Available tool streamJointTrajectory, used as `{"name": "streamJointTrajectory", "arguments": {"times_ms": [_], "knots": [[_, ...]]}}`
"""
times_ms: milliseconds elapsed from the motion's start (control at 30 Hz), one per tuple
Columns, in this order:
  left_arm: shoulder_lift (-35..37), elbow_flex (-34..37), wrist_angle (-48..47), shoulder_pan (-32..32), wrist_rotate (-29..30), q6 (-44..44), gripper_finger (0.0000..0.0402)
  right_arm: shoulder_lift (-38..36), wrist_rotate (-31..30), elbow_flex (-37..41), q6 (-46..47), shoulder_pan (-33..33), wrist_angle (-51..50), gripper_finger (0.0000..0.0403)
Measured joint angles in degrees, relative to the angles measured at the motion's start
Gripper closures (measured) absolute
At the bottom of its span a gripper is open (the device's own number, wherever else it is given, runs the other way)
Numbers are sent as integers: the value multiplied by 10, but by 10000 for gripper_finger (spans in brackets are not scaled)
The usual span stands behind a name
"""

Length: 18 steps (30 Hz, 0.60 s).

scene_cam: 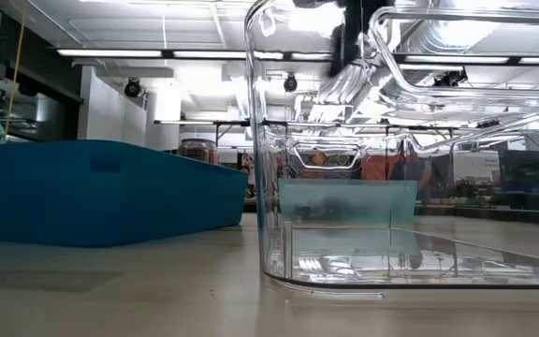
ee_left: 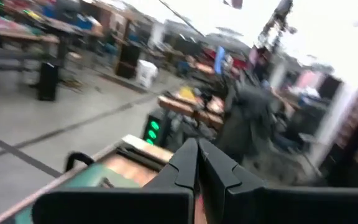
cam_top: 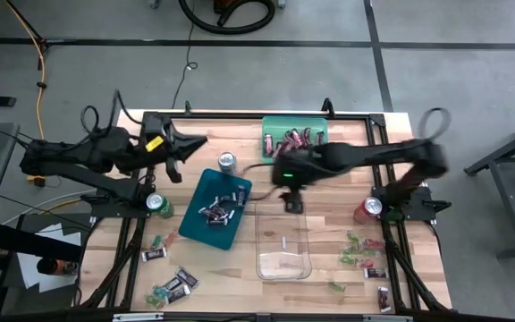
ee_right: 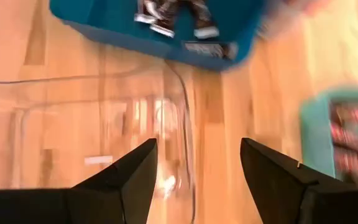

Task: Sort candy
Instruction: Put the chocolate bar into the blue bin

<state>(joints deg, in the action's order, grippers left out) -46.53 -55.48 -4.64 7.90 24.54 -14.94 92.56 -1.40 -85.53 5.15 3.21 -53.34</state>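
The right tool [cam_top: 292, 203] hangs with its fingers apart and empty over the far end of the clear box [cam_top: 284, 241]. The left tool [cam_top: 186, 144] is pinched together, up off the bench [cam_top: 325, 291]. Dark candy [cam_top: 218, 213] lies in the blue tray [cam_top: 195, 207], too jumbled to say which way it points. Red candy [cam_top: 291, 141] fills the green tray [cam_top: 273, 124], its long sides running about front to back.

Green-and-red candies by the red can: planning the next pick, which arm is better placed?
Right. Its tool hangs open over the clear bin, near those candies; the left tool is shut over the table's left side.
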Motion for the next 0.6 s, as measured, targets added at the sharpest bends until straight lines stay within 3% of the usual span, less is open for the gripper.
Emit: {"name": "streamJointTrajectory", "arguments": {"times_ms": [133,300,467,600], "knots": [[-12,0,-5,0,-32,0,401,-147,-42,140,128,36,68,179],[-34,0,-6,0,-33,0,402,-285,-122,259,250,90,176,179],[-59,0,-7,0,-36,-4,402,-361,-195,327,291,123,253,179],[-73,0,-11,0,-110,-63,401,-382,-215,340,306,126,249,179]]}}
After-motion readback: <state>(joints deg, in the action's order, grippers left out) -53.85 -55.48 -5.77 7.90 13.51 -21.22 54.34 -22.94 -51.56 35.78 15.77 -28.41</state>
